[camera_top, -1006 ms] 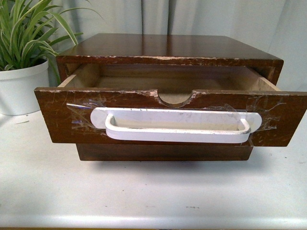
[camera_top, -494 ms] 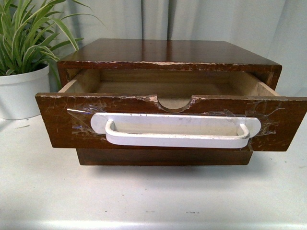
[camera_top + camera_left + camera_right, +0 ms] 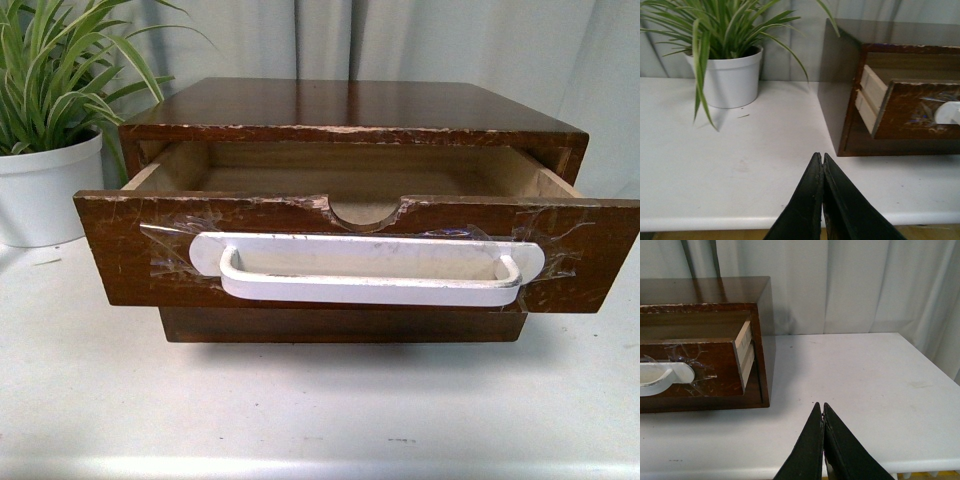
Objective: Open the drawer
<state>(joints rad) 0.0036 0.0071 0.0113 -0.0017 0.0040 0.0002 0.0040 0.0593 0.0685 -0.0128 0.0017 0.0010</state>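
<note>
The drawer (image 3: 120,250) is a dark brown wooden front with a long white bar handle (image 3: 365,268) taped on and a half-round notch (image 3: 364,212) in its chipped top edge. It stands pulled out from the dark wood cabinet (image 3: 350,105), its pale inside showing. Neither gripper shows in the front view. My left gripper (image 3: 821,159) is shut and empty above the table's front edge, left of the drawer (image 3: 910,110). My right gripper (image 3: 820,409) is shut and empty near the front edge, right of the drawer (image 3: 715,370).
A white pot (image 3: 45,190) with a striped green plant stands at the back left, also in the left wrist view (image 3: 732,80). The white table (image 3: 320,410) runs in front of the cabinet. Grey curtains (image 3: 865,285) hang behind. A plain lower front (image 3: 340,325) sits under the drawer.
The view has shifted slightly, so the cabinet and drawer sit a little lower in the frame than one second ago. The drawer stays pulled out the same amount.
</note>
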